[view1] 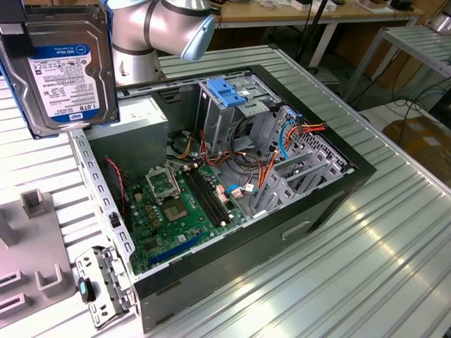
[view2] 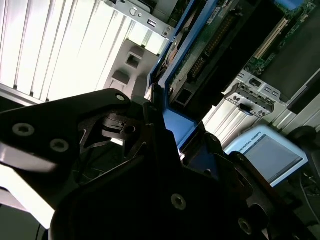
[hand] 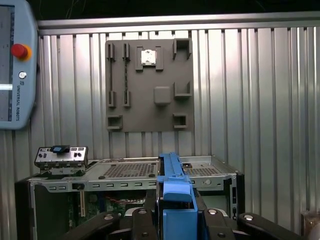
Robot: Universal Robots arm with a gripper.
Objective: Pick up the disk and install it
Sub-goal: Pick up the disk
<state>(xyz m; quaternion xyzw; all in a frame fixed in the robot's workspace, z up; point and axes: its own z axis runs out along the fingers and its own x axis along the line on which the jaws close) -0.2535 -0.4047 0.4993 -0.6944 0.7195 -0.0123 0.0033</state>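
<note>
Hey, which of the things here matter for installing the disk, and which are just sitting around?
For the job: the disk, held by the gripper; open computer case; drive cage inside it.
Just lying about: grey fixture plate; teach pendant; metal bracket beside the case.

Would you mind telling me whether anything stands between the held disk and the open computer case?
Nothing visible does: the gripper holds the disk aloft, and the case lies open with no cover.
</note>
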